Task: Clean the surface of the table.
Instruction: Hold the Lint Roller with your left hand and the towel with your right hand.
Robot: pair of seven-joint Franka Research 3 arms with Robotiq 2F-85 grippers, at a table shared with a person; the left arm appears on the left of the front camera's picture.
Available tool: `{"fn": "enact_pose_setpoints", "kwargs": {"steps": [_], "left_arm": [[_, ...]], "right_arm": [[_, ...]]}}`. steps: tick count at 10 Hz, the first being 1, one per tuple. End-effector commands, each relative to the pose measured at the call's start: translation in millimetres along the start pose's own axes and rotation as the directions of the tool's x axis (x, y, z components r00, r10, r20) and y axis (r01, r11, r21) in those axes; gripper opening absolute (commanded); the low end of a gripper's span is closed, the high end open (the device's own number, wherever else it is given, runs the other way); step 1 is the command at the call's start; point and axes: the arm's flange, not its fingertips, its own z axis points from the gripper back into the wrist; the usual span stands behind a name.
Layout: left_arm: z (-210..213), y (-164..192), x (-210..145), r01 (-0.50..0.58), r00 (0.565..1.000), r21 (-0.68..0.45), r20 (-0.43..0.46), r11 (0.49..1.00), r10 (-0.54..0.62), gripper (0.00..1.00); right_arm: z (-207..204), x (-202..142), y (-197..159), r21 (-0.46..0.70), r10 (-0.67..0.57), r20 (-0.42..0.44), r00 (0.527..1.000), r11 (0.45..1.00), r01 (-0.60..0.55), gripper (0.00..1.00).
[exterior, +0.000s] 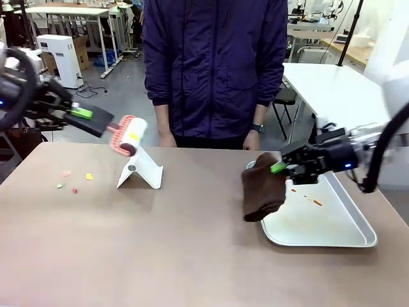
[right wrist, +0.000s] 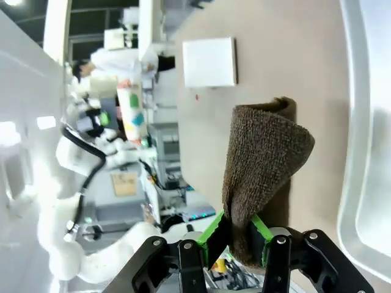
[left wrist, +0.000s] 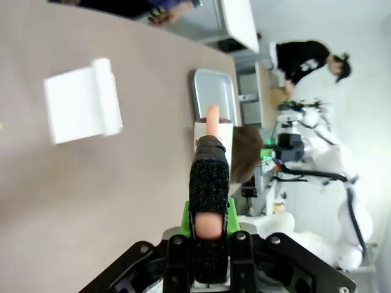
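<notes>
The brownish-tan table [exterior: 160, 249] carries a few coloured crumbs [exterior: 73, 181] at its far left. My left gripper [exterior: 83, 114] hovers above that corner, shut on the pink handle of a pink and white lint roller [exterior: 129, 135]; in the left wrist view the gripper [left wrist: 209, 223] clamps the handle and the roller [left wrist: 213, 125] points away. My right gripper [exterior: 281, 167] is shut on a brown cloth [exterior: 263, 192] that hangs down over the tray's left edge. In the right wrist view the cloth [right wrist: 266, 152] droops from the gripper [right wrist: 235, 235].
A white folded stand [exterior: 140, 170] sits on the table below the roller. A shiny metal tray [exterior: 332, 238] with orange specks lies at the right. A person in a dark jacket [exterior: 214, 64] stands at the far edge.
</notes>
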Motion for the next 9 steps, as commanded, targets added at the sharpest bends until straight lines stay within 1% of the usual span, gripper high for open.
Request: {"fn": "enact_pose_setpoints", "kwargs": {"steps": [1,2,3,4,5,6,7,8,9], "left_arm": [[67.8,21.1,7.6,0.043,0.997,-0.104,-0.060,0.994,-0.049,0.00],[99.5,48.4,-7.8,0.021,0.999,-0.122,-0.039,0.992,-0.026,0.00],[123.3,71.6,-22.1,0.010,1.000,-0.162,0.007,0.987,-0.009,0.00],[139.1,94.1,-36.2,-0.006,0.999,-0.184,0.037,0.983,0.013,0.00],[149.7,115.5,-42.3,-0.039,0.998,-0.187,0.047,0.982,0.049,0.00],[156.9,133.4,-41.0,-0.034,0.999,-0.194,0.031,0.980,0.040,0.00],[158.5,155.4,-47.1,-0.083,0.995,-0.203,0.031,0.976,0.091,0.00],[163.1,174.7,-56.8,-0.118,0.988,-0.248,0.072,0.961,0.140,0.00],[169.9,187.6,-62.9,-0.105,0.983,-0.282,0.113,0.954,0.142,0.00]], "right_arm": [[40.2,-27.0,-16.1,0.045,-0.112,0.092,0.989,0.993,0.108,0.03],[64.8,-37.7,-34.0,0.103,-0.095,0.107,0.990,0.991,0.084,0.03],[88.3,-42.6,-51.1,0.153,-0.101,0.104,0.989,0.985,0.085,0.03],[110.4,-44.9,-66.2,0.181,-0.140,0.105,0.985,0.976,0.119,0.03],[128.4,-47.9,-78.2,0.205,-0.161,0.118,0.980,0.969,0.134,0.03],[142.4,-53.7,-88.8,0.257,-0.134,0.113,0.984,0.961,0.102,0.03],[154.8,-59.0,-102.6,0.289,-0.117,0.103,0.988,0.954,0.083,0.03],[162.0,-61.7,-116.5,0.312,-0.118,0.115,0.986,0.947,0.077,0.03],[165.6,-67.1,-129.5,0.348,-0.087,0.162,0.983,0.937,0.026,0.03]]}}
